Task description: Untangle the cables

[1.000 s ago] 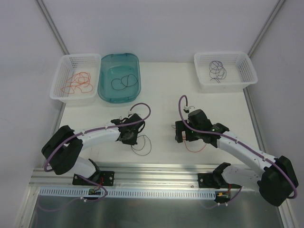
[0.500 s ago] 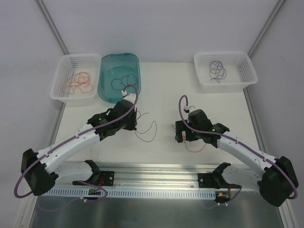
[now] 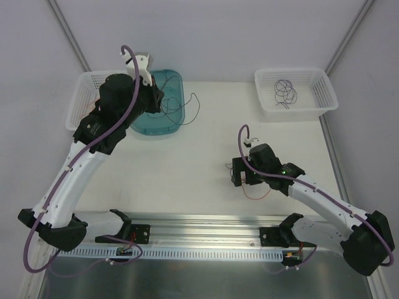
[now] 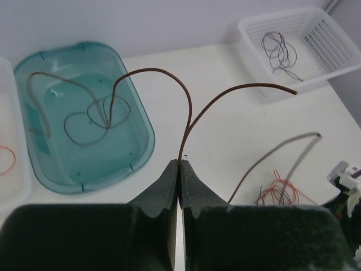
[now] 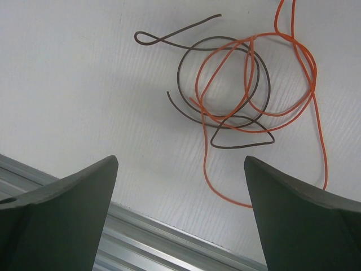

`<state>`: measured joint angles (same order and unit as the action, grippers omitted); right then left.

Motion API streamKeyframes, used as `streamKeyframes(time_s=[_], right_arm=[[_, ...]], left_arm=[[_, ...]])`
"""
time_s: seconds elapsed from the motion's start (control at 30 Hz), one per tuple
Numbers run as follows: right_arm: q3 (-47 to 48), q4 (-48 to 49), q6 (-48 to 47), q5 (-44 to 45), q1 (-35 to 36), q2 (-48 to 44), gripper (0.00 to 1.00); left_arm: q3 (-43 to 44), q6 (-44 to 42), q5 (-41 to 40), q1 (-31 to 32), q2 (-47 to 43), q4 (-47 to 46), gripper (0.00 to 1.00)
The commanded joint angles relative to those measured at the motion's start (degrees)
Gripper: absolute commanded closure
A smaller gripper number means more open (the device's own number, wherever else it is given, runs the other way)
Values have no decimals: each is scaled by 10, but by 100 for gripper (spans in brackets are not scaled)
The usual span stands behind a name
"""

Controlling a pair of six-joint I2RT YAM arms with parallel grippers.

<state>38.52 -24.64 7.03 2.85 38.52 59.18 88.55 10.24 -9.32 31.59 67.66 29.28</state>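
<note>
Left gripper [image 4: 179, 169]: clamped on dark cable [image 4: 186, 107].
Right gripper [image 5: 180, 164]: gaped wide, empty, over tangle [image 5: 231, 84].
Drop: best made low, over teal tub [image 4: 149, 135] ahead-left.

teal bin [image 3: 176, 118] is see-through, black cable [image 4: 107, 114] inside. left basket [image 3: 78, 111] and right basket [image 3: 324, 93] – white lattice; dark purple cables [image 3: 285, 91] in the right one. left gripper [image 4: 179, 165] black, dark brown cable [image 4: 189, 113] in it. white table [image 3: 206, 156]: orange-red cable [image 5: 247, 73] over dark grey cable [image 5: 179, 73]. left arm [image 3: 75, 168], right arm [image 3: 318, 196] – white, black joints, purple hoses [image 3: 133, 87]
</note>
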Motion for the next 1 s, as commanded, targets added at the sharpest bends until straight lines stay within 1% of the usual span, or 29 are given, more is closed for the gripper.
streamKeyframes(time_s=[0.0,0.07,0.17,0.3,0.37,0.47,0.63,0.8,0.9,0.97], right_arm=[[-1,-12,1,15,4,-17,0],[0,-17,-1,15,3,-21,0],[-1,-20,-3,16,4,-35,1],[-1,-33,-5,29,4,-51,0],[-2,-37,-6,39,4,-56,0],[-1,-42,-9,44,3,-56,1],[2,-51,-9,44,3,-54,0],[-1,-57,-8,51,4,-68,1],[3,-60,-10,55,3,-71,0],[5,-67,-10,57,3,-74,1]], left_arm=[[73,-65,10,-26,55,-1,100],[97,-84,-3,-38,97,-3,100],[138,-97,-1,-68,145,-12,100],[173,-97,33,-120,198,-33,100],[188,-93,47,-136,224,-40,100],[198,-80,62,-164,256,-58,100],[190,-49,74,-209,314,-88,100],[186,10,92,-243,409,-106,100],[203,20,92,-252,469,-106,100],[206,26,106,-256,496,-106,93]])
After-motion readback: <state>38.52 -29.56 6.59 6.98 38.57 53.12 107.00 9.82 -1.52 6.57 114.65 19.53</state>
